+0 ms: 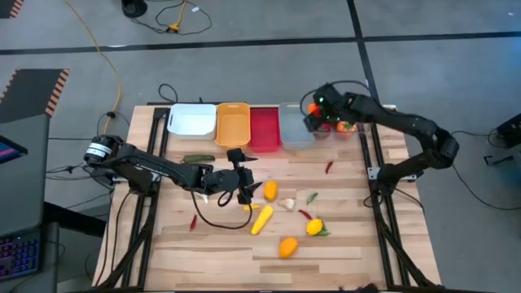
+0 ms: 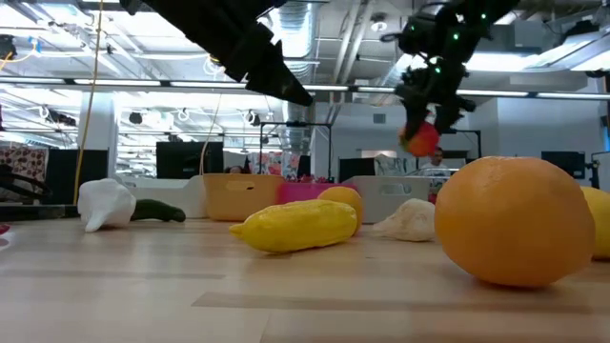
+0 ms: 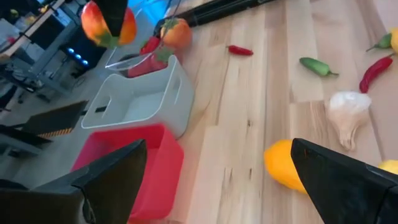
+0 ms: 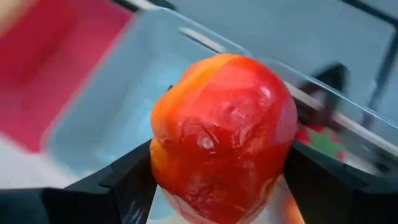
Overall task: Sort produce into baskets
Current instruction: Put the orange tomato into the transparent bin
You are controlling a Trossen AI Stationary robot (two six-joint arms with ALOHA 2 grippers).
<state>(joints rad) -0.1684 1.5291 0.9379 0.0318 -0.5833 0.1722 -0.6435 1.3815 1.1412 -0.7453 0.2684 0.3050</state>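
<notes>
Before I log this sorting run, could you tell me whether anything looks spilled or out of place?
Nothing stands out. The right gripper holds a red-orange fruit above the bins; some produce is already in the clear bin, and the rest simply lies loose, unsorted.

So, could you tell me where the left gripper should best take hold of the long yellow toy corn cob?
Grip the long yellow toy corn cob across its narrow middle, coming straight down from above: it lies flat and diagonal on the wooden table, with both long sides clear.

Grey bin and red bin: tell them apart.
The grey bin is pale and stands under the right gripper, which holds a red-orange pepper above it; the red bin is bright red with no gripper above it. Both look empty, similar in size, side by side in the row.
</notes>
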